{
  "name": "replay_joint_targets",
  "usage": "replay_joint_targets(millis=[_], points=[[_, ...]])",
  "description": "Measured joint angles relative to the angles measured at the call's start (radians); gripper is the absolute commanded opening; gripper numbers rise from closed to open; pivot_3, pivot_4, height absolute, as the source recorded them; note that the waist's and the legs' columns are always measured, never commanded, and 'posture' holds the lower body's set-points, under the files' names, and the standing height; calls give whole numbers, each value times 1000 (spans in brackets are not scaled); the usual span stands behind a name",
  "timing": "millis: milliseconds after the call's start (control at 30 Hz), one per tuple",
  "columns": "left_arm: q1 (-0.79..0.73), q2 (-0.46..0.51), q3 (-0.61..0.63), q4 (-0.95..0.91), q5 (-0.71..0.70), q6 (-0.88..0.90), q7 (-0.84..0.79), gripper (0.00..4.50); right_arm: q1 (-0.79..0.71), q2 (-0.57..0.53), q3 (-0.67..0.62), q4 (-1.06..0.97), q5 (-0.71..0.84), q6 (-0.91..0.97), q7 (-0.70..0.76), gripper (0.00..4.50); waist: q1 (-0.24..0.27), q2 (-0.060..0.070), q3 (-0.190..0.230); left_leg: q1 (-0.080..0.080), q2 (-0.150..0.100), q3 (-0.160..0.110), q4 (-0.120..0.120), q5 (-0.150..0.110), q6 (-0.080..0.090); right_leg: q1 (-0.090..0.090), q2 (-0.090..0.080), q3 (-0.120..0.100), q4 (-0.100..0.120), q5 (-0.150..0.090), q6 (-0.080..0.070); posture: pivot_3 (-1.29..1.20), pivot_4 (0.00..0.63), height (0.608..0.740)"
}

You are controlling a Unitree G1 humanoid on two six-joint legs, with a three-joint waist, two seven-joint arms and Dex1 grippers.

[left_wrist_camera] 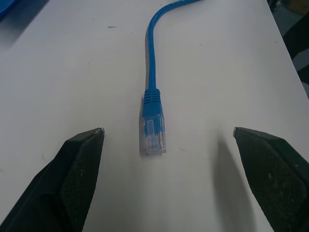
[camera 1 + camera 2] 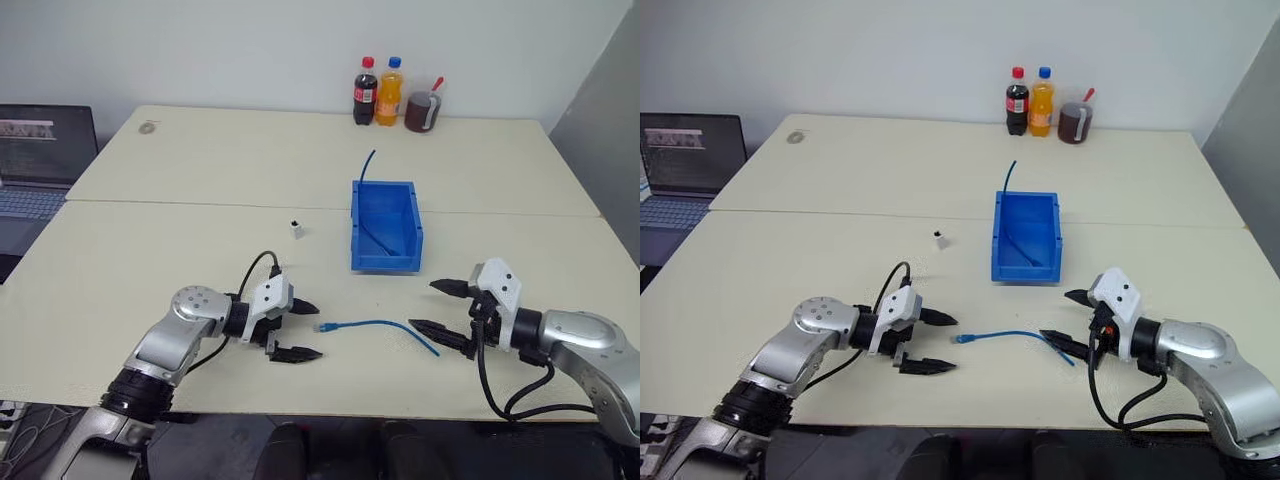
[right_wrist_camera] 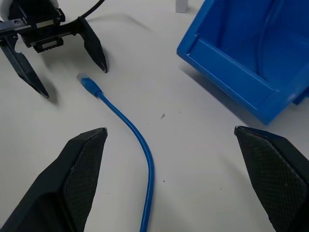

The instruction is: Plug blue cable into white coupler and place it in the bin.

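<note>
The left gripper [image 2: 297, 330] is seen with its fingers spread wide and nothing held, aimed at the plug of the blue cable [image 2: 375, 325]. The cable is laid flat on the table [image 2: 150, 260], its long axis running left to right, plug end pointing left. The white coupler [image 2: 296, 228] stands farther back, left of the bin [image 2: 385, 262]. The right gripper [image 2: 447, 312] is spread wide, empty, at the cable's right end.

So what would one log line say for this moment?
left claw: open | right claw: open | thin blue cable: on table, unheld | small white coupler: unplugged
</note>
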Motion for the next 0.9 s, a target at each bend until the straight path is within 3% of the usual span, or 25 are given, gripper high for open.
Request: replay_joint_targets(millis=[200,567,733,833,900], points=[[-9,9,-1,18,10,-5,-36,2477,58,-11,-51,-41,22,10,-26,4500,-3,0,-1,1,0,0,0,0,0,1,0,2,-1,0,2,0,150,740],[-29,-21,-8,45,17,1,-44,302,57,-13,-61,-41,55,14,-63,4500,-2,0,-1,1,0,0,0,0,0,1,0,1,-1,0,1,0,150,740],[-29,-24,3,33,-11,86,-41,261,57,-14,-61,-40,56,15,-72,4500,-3,0,-1,1,0,0,0,0,0,1,1,1,-1,0,2,0,150,740],[-58,-40,25,15,-81,281,-5,260,55,-28,-60,-44,69,52,-86,4500,-3,0,-1,0,0,-1,0,0,0,0,1,1,0,-2,5,0,150,740],[-123,-47,81,-17,-168,450,24,260,20,-3,-75,-48,157,136,-113,4500,-3,-2,0,-2,1,-2,1,0,0,0,2,0,0,-2,5,0,150,740]])
